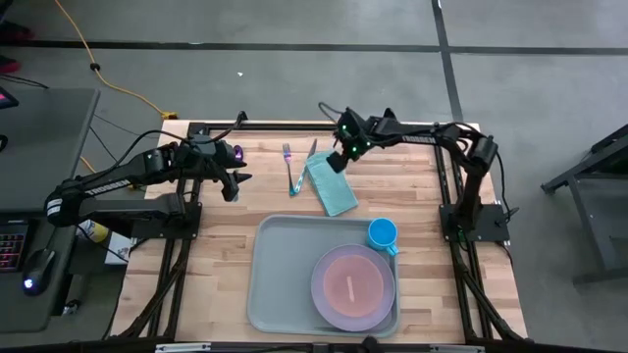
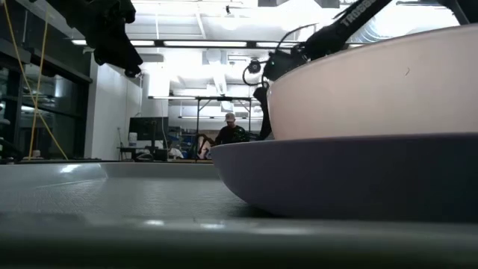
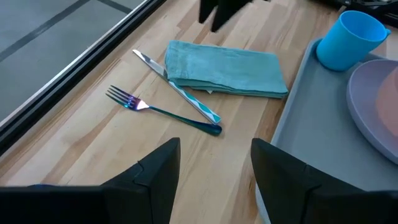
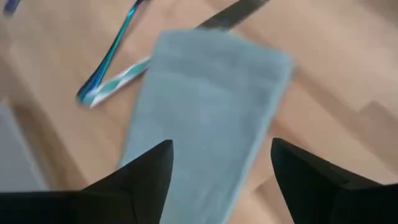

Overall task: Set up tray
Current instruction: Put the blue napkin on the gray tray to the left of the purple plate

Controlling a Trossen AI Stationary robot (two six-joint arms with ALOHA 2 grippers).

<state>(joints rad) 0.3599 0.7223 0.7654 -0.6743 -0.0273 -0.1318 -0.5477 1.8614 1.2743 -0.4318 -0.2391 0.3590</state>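
The pale grey-green tray (image 1: 285, 270) lies at the table's near middle. It carries a pink plate stacked on a purple plate (image 1: 353, 286) and a blue cup (image 1: 383, 233) at its far right corner. Beyond it on the wood lie a folded teal napkin (image 1: 332, 186), a knife (image 3: 199, 109) partly under the napkin's edge, and an iridescent fork (image 3: 161, 111). My right gripper (image 4: 221, 152) hangs open over the napkin's (image 4: 211, 112) far end. My left gripper (image 3: 214, 162) stands open to the left of the fork, with nothing between its fingers.
A spoon lies left of the fork, and bare wood lies left of the tray. A black frame rail (image 1: 275, 126) runs along the table's far edge. In the low view the stacked plates (image 2: 358, 157) fill the foreground, and a person sits far off in the room.
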